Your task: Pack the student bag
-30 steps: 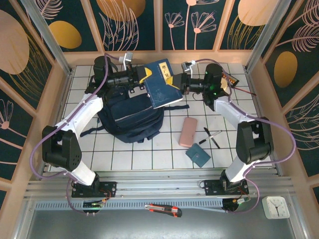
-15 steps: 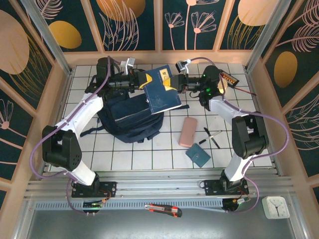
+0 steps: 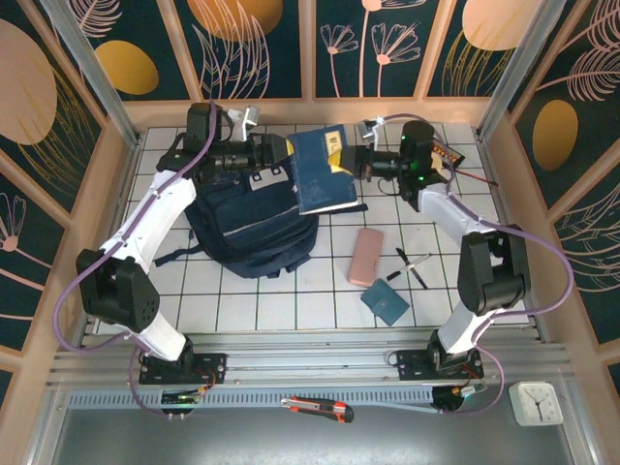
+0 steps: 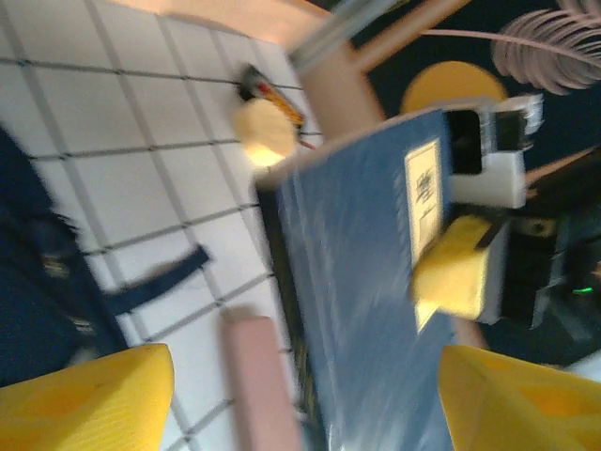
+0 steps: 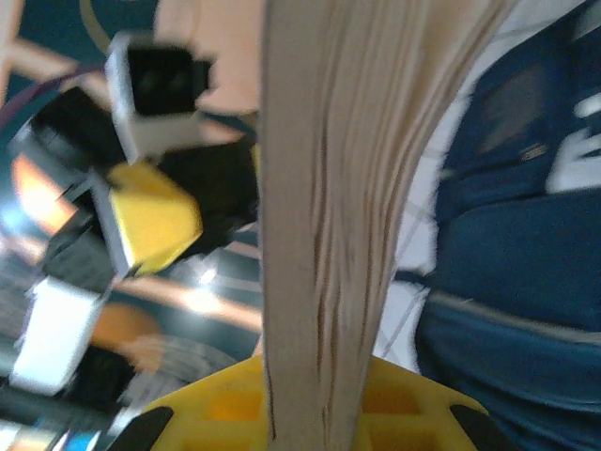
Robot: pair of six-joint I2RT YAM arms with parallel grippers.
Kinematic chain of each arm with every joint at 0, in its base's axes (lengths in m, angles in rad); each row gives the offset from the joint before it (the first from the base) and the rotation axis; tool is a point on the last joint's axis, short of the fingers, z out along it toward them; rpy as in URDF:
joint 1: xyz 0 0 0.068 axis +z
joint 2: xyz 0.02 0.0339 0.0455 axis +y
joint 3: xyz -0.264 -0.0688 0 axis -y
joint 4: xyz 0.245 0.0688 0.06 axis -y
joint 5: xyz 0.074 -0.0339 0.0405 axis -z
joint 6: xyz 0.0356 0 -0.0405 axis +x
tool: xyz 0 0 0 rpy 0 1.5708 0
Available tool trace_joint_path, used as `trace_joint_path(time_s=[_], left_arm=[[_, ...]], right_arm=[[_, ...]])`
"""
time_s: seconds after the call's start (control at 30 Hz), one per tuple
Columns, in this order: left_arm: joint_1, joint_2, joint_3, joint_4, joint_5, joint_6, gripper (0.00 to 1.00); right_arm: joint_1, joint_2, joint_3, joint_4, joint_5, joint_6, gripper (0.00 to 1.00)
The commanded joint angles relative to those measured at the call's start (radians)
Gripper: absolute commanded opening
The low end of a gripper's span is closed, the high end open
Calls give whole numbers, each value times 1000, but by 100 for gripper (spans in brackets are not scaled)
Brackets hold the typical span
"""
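The student bag [image 3: 254, 228] lies on the table [image 3: 281, 305] left of the middle. Above its far right corner a blue book [image 3: 325, 176] hangs tilted, pinched at its right edge by the right gripper [image 3: 357, 163]. The left gripper [image 3: 282, 150], at the book's left edge, has its jaws spread wide, gripping nothing. A pink case [image 3: 366, 256] lies right of the bag

A blue book [image 3: 325, 174] is hanging by the table's [image 3: 242, 310] far edge; a pink case [image 3: 365, 256], pens [image 3: 412, 266] and a teal wallet [image 3: 385, 301] are lying toward its right edge.
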Motion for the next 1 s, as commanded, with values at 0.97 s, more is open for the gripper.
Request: trace_joint_path(time_s=[0.97], left_arm=[[-280,215,-255,-108,-655,722,69]], right_arm=[[-64,-257,-90,-496,405,-225,0]])
